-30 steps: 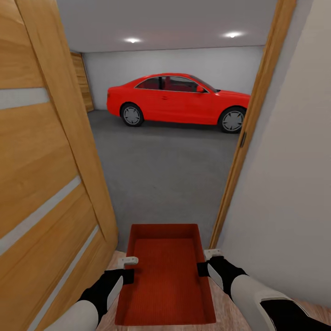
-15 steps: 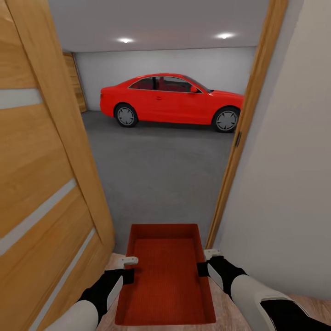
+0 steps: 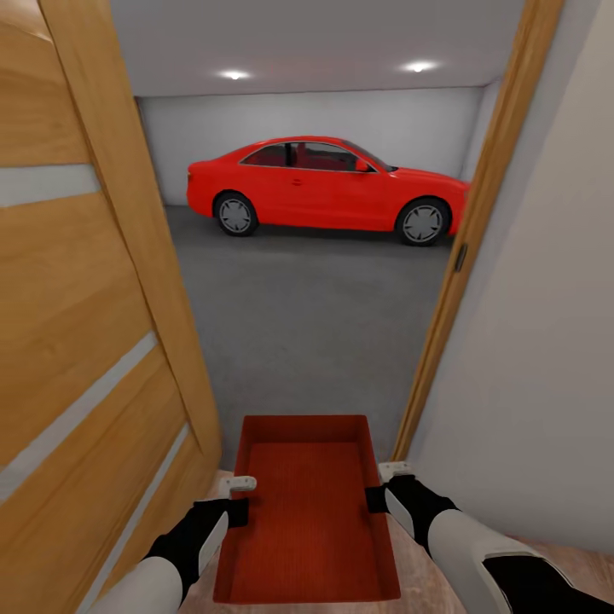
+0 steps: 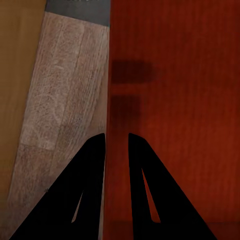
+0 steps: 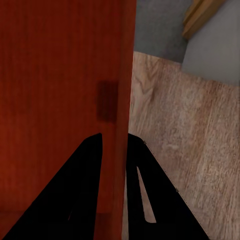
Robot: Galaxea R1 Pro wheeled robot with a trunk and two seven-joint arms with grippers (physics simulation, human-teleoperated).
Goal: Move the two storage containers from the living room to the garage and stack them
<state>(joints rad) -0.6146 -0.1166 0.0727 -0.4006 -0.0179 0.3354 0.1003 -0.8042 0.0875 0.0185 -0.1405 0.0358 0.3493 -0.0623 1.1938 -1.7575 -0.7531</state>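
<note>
this is a home, seen at the doorway between an inner room and its garage. a red car [image 3: 328,186] is parked on the dark grey concrete floor [image 3: 307,324] against plain white walls, with two recessed ceiling lights [image 3: 234,75] above. a wooden panelled door [image 3: 77,324] with pale inset strips stands open beside a wooden door frame [image 3: 477,230]. on the near side, light wood-plank flooring [image 5: 185,145] meets the concrete at the threshold, next to a cream wall [image 3: 546,358].
</note>
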